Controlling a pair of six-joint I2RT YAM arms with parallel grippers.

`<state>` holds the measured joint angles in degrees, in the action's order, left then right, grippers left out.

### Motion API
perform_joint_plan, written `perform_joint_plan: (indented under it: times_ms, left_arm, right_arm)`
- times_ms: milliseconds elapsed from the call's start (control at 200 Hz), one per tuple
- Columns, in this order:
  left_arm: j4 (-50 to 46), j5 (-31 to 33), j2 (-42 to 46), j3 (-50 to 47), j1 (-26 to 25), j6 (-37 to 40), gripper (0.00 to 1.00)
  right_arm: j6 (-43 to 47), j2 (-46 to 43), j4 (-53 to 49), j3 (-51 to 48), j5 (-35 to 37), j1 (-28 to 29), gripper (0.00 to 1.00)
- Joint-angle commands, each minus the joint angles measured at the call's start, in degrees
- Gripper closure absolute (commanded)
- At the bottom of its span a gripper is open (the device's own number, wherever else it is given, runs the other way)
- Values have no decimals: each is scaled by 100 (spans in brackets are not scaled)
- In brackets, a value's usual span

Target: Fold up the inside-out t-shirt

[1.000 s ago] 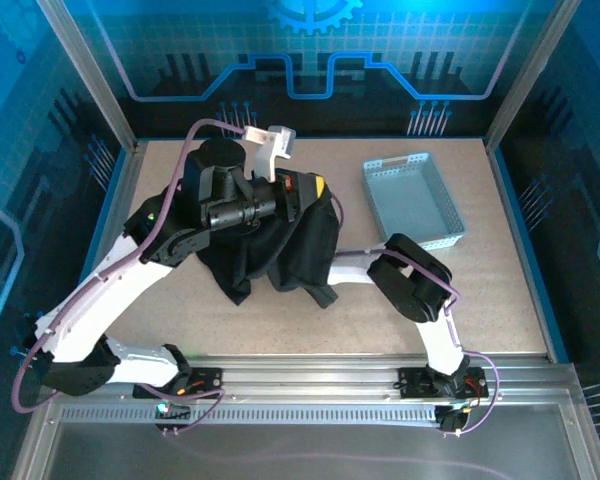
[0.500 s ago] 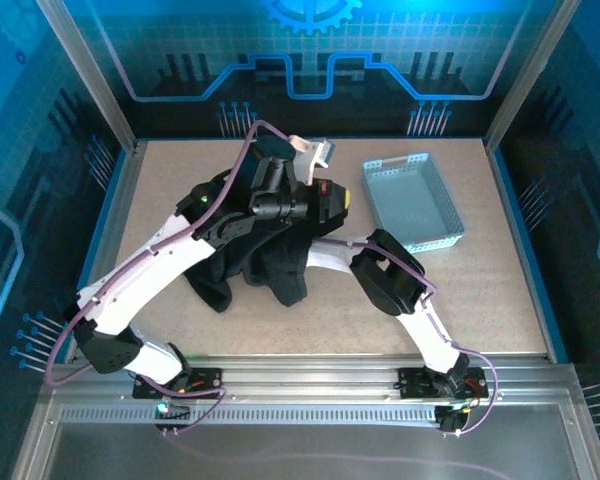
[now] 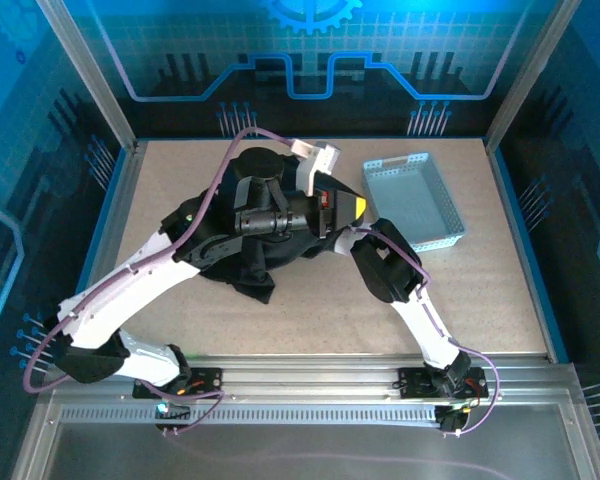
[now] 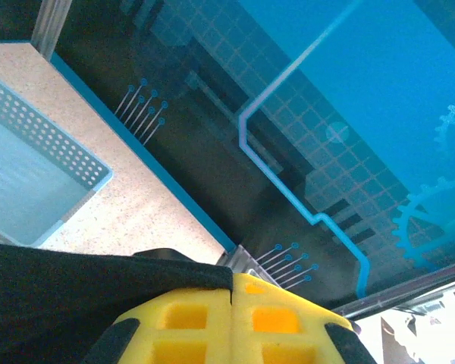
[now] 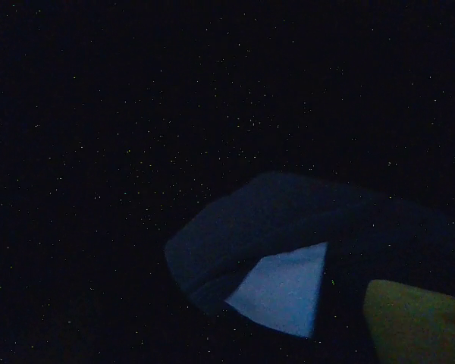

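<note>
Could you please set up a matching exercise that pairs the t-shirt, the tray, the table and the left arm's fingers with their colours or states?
Things:
1. T-shirt
2. Tray
3. Table
4. Left arm's fingers

Descriptions:
A. Yellow, closed together
B. Speckled beige, flat
C. Black, bunched up
D. Pale grey-blue, perforated walls, nothing inside

Pairs: 1-C; 2-D; 3-B; 4-A

Yellow jaws tight together on black t-shirt (image 4: 61, 303), perforated tray (image 4: 51, 142) at left on speckled table (image 4: 140, 216)
</note>
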<state>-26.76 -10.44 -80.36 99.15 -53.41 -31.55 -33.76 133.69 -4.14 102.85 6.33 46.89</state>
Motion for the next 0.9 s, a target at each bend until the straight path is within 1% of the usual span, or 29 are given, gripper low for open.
perform_joint_plan:
  times_ms: [0,70,185,255,340,420,455,500,560,600,650,790,895]
  left_arm:
    - [95,28,233,-172,54,171,100]
    - [40,21,312,-459,204,103,100]
    - [-9,33,422,-848,355,104,100]
    - [-18,42,480,-945,431,96,100]
    - [64,-14,552,-963,491,94,100]
    - [299,-528,501,-778,456,50,100]
    - [444,-718,467,-662,366,24,100]
    - [425,-698,382,-354,121,180,100]
    - [121,-569,159,272,-255,521,100]
    - [-36,-632,-4,662,-403,613,100]
    - [-6,-830,-135,908,-416,517,100]
    - [-55,-858,-348,1194,-416,518,100]
    - [214,-1079,-336,1066,-436,369,100]
  right_arm:
    - [-588,48,118,-322,-697,-39,10]
    - [-953,64,57,-448,-756,-105,10]
    - [-1370,137,329,-587,-1189,-207,11]
    - [-1513,187,236,-461,-1393,-229,11]
    - [-1641,219,260,-382,-1485,-233,14]
    - [-1659,291,131,-211,-1318,-236,13]
    - [-1673,361,41,-90,-1286,-265,12]
    - [-1713,445,-39,57,-1238,-306,12]
    - [-1713,499,20,179,-1179,-355,12]
    - [-1717,539,74,282,-1187,-378,11]
    - [-1723,593,21,480,-1195,-400,11]
    - [-1669,745,-319,1014,-1187,-399,11]
    - [-1750,848,-414,1200,-1239,-461,11]
